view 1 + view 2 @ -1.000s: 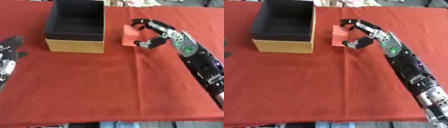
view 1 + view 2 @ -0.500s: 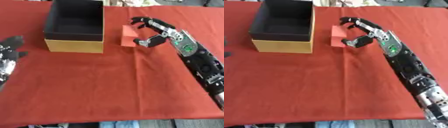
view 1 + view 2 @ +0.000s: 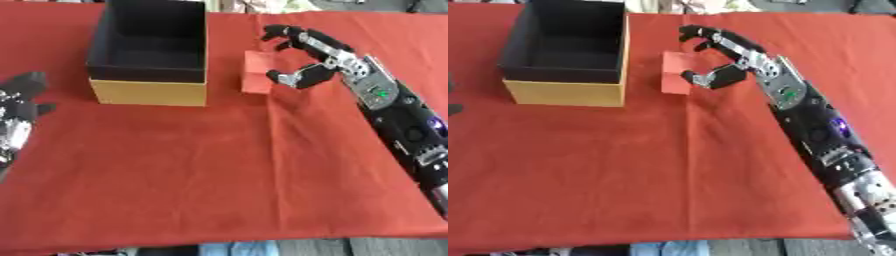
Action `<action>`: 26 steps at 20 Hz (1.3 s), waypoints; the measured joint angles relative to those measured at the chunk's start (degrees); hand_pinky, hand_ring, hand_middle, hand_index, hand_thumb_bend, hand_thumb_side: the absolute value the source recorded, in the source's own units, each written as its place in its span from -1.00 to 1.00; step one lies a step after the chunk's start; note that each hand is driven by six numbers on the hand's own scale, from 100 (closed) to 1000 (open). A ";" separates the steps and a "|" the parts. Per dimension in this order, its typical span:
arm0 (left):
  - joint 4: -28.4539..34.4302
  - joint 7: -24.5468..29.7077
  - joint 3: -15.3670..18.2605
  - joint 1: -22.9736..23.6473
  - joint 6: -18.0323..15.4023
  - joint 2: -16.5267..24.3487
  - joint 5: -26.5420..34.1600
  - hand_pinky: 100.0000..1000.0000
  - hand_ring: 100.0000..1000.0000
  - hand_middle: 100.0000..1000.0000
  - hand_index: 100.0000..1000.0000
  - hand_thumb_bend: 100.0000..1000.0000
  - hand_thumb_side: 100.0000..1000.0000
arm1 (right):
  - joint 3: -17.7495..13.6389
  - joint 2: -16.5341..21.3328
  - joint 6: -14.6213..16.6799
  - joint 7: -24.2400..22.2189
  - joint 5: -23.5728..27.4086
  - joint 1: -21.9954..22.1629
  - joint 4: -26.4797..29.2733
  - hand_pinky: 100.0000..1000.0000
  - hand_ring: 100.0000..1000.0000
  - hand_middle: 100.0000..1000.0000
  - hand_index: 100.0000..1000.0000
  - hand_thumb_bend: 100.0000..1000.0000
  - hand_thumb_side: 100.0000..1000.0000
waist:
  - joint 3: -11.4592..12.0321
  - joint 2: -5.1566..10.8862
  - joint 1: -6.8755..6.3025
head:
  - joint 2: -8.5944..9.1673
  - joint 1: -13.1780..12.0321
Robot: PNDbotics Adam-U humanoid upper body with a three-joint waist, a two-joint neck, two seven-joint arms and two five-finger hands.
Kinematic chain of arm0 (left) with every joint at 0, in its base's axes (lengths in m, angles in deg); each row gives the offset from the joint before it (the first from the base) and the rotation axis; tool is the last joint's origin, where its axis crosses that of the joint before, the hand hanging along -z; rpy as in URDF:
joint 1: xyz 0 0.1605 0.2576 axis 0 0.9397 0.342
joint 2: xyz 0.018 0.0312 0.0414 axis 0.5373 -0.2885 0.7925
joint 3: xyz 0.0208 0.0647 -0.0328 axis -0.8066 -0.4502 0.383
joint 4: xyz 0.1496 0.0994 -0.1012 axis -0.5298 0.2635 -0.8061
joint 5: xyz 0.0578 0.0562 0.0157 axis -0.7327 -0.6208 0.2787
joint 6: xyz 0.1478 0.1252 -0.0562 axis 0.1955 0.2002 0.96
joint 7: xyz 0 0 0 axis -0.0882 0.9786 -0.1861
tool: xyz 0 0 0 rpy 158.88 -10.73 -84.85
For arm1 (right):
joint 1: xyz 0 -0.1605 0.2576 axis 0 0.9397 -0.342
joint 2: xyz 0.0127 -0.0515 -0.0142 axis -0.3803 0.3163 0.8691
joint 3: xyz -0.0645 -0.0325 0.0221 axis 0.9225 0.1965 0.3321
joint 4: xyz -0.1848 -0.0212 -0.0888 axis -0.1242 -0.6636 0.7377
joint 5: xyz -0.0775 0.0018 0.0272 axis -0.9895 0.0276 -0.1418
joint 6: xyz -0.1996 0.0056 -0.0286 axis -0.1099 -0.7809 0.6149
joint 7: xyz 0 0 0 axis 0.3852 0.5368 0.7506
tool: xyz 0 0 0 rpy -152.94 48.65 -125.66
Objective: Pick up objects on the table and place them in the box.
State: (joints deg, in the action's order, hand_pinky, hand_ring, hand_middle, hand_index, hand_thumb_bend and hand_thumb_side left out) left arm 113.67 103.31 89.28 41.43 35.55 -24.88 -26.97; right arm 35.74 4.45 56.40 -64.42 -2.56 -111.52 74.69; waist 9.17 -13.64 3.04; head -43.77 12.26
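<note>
Right robot hand slightly higher, fingers open beside the red block (left robot hand idle, open).

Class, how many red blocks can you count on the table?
1. The red block stands just right of the box, at the right hand's fingertips. The box's walls may hide others.

Red cloth covers table, spreads beneath and all around right hand; faint crease runs toward near edge below that hand. Blurred light clutter past far edge, above hand. Strip of blue under near edge.
</note>
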 measured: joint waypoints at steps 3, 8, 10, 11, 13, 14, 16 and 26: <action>0.00 0.02 0.00 0.00 -0.02 0.00 0.00 0.80 1.00 0.83 0.82 -1.00 -0.29 | -0.33 0.00 -0.12 0.28 -0.69 -0.04 -1.06 0.68 1.00 0.68 1.00 -0.53 -0.62 | 0.14 0.00 -0.11 | 0.00 0.13; 0.00 0.06 0.00 -0.02 -0.06 0.00 0.00 0.80 1.00 0.83 0.82 -1.00 -0.30 | -0.85 0.00 -0.15 0.85 -1.74 -0.53 -2.83 0.67 1.00 0.68 1.00 -0.54 -0.60 | 0.41 -0.16 -0.12 | 0.00 0.31; 0.00 0.12 -0.01 -0.02 -0.12 0.00 0.00 0.80 1.00 0.83 0.82 -1.00 -0.30 | -1.13 0.00 -0.17 1.11 -2.22 -0.54 -3.52 0.68 1.00 0.68 1.00 -0.54 -0.60 | 0.53 -0.26 -0.15 | 0.00 0.43; 0.00 0.13 -0.01 -0.03 -0.13 0.00 0.00 0.80 1.00 0.83 0.82 -1.00 -0.30 | -1.18 0.00 -0.14 1.17 -2.48 -0.55 -3.79 0.68 1.00 0.68 1.00 -0.54 -0.60 | 0.58 -0.30 -0.16 | 0.00 0.44; 0.00 0.17 -0.01 -0.04 -0.17 0.00 0.00 0.80 1.00 0.83 0.82 -1.00 -0.30 | -1.28 0.00 -0.01 1.30 -2.91 -0.58 -4.21 0.67 1.00 0.68 1.00 -0.54 -0.60 | 0.59 -0.31 -0.20 | 0.00 0.46; 0.00 0.19 -0.01 -0.06 -0.19 0.00 0.00 0.80 1.00 0.83 0.82 -1.00 -0.30 | -1.36 0.00 0.05 1.35 -3.09 -0.65 -4.37 0.67 1.00 0.68 1.00 -0.54 -0.60 | 0.58 -0.32 -0.24 | 0.00 0.47; 0.00 0.25 -0.01 -0.11 -0.25 0.00 0.00 0.80 1.00 0.83 0.82 -1.00 -0.30 | -1.48 -0.01 0.10 1.40 -3.25 -0.82 -4.71 0.67 1.00 0.68 1.00 -0.54 -0.60 | 0.58 -0.37 -0.34 | 0.00 0.49; 0.00 0.29 -0.02 -0.29 -0.29 0.00 0.00 0.80 1.00 0.83 0.82 -1.00 -0.30 | -1.45 -0.48 0.45 1.07 -4.24 -0.85 -5.82 0.66 1.00 0.64 0.99 -0.56 -0.59 | 0.77 -0.82 -0.46 | 0.00 0.76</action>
State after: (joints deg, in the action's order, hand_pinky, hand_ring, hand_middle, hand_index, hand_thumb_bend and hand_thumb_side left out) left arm 113.66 103.61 89.26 41.14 35.26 -24.88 -26.97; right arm 34.29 3.97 56.85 -63.35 -6.79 -112.37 68.87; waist 9.93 -14.47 2.58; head -43.77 13.01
